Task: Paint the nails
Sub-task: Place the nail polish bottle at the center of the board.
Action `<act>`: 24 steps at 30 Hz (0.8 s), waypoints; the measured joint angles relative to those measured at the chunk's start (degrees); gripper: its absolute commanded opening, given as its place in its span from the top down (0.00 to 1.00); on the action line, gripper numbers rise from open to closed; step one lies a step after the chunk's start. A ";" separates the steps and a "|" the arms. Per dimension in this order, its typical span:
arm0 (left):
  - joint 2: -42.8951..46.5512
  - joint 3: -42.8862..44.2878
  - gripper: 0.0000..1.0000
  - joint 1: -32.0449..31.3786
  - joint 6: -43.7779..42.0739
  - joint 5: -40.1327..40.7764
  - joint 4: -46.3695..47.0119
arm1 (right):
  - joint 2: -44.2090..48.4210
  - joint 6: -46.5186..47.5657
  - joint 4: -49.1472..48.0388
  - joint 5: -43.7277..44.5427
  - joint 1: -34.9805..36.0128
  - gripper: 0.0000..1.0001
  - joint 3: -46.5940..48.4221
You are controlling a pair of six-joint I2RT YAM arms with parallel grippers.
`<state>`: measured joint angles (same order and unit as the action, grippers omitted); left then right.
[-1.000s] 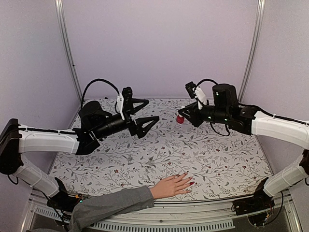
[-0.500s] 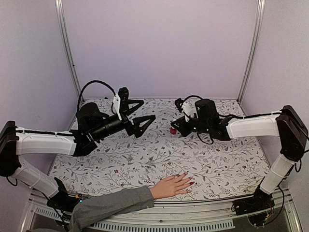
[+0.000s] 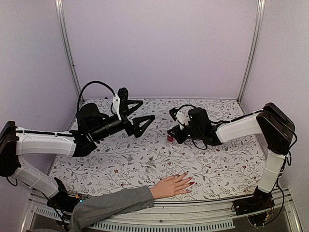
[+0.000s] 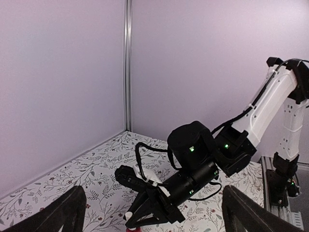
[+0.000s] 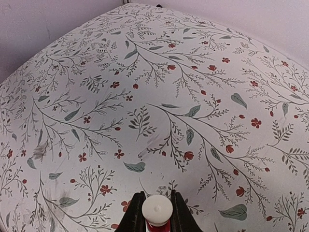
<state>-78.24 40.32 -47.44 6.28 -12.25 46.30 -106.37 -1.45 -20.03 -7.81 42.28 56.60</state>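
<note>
A pale hand (image 3: pixel 170 186) in a grey sleeve lies flat at the table's near edge, fingers pointing right. Its nails (image 3: pixel 191 183) are tiny, and some show glossy red. My right gripper (image 3: pixel 170 134) is shut on the white cap (image 5: pixel 157 209) of a small red bottle (image 3: pixel 170 138), held upright low at the flowered cloth near the table's middle. I cannot tell whether the bottle touches the cloth. The bottle is well behind the hand. My left gripper (image 3: pixel 141 117) hovers wide open and empty to the left, aimed at the right gripper (image 4: pixel 137 215).
The flowered cloth (image 3: pixel 145 159) covers the table. Lilac walls with metal posts (image 3: pixel 66 48) close the back and both sides. The right arm (image 3: pixel 241 126) reaches in from the right, and the sleeve (image 3: pixel 111 205) crosses the near edge.
The right arm has swung left and down toward the middle, carrying the bottle from above the back of the table to just at the cloth. The left gripper shifted slightly.
</note>
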 measured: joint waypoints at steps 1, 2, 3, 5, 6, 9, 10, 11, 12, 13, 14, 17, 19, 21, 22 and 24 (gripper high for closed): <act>0.00 0.00 0.00 0.00 0.02 0.00 0.02 | -0.04 0.50 -0.39 0.02 0.17 0.96 -0.02; 0.00 0.00 0.00 0.00 0.02 0.00 0.07 | -0.11 0.96 -1.18 0.04 0.44 0.96 -0.13; 0.00 0.00 0.00 0.02 0.02 0.00 0.09 | -0.13 1.40 -2.32 0.04 0.68 0.96 -0.48; -0.02 0.00 0.00 0.07 0.04 0.00 0.11 | -0.13 2.01 -4.15 0.09 1.07 0.95 -1.33; -0.02 0.00 0.00 0.11 0.04 0.00 0.13 | -0.17 2.29 -4.79 0.09 1.22 0.95 -1.77; -0.04 0.00 0.00 0.13 0.04 0.00 0.13 | -0.81 2.78 -6.19 0.09 1.33 0.94 -2.19; -0.04 0.00 0.00 0.13 0.04 0.00 0.13 | -1.07 2.84 -6.47 0.09 1.36 0.94 -2.19; -0.04 0.00 0.00 0.13 0.07 0.00 0.13 | -1.36 2.95 -6.82 0.09 1.38 0.93 -2.19; -0.04 0.00 0.00 0.13 0.07 0.00 0.13 | -1.64 3.02 -7.13 0.11 1.46 0.93 -2.19; -0.07 0.00 0.00 0.13 0.07 0.00 0.13 | -1.88 3.04 -7.48 0.13 1.49 0.93 -2.23; -0.07 0.00 0.00 0.13 0.09 0.00 0.15 | -2.10 3.13 -7.74 0.13 1.53 0.92 -2.32; -0.07 0.00 0.00 0.15 0.26 0.00 0.22 | -2.51 3.58 -8.79 0.15 1.60 0.91 -2.71; -0.07 0.00 0.00 0.15 0.39 0.00 0.44 | -2.80 3.93 -9.38 0.20 1.64 0.91 -2.91; -0.07 0.00 0.00 0.15 0.46 0.00 0.57 | -3.13 4.26 -9.92 0.26 1.70 0.90 -3.10; -0.09 0.00 0.00 0.15 0.46 0.00 0.57 | -3.37 4.39 -10.14 0.31 1.77 0.90 -3.13; -0.13 0.00 0.00 0.15 0.50 -0.04 0.57 | -3.67 4.70 -10.40 0.48 1.95 0.89 -3.26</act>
<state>-78.37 40.32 -47.29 6.79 -12.29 46.87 -110.04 3.25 -30.44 -7.33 44.23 53.34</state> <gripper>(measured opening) 0.996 0.130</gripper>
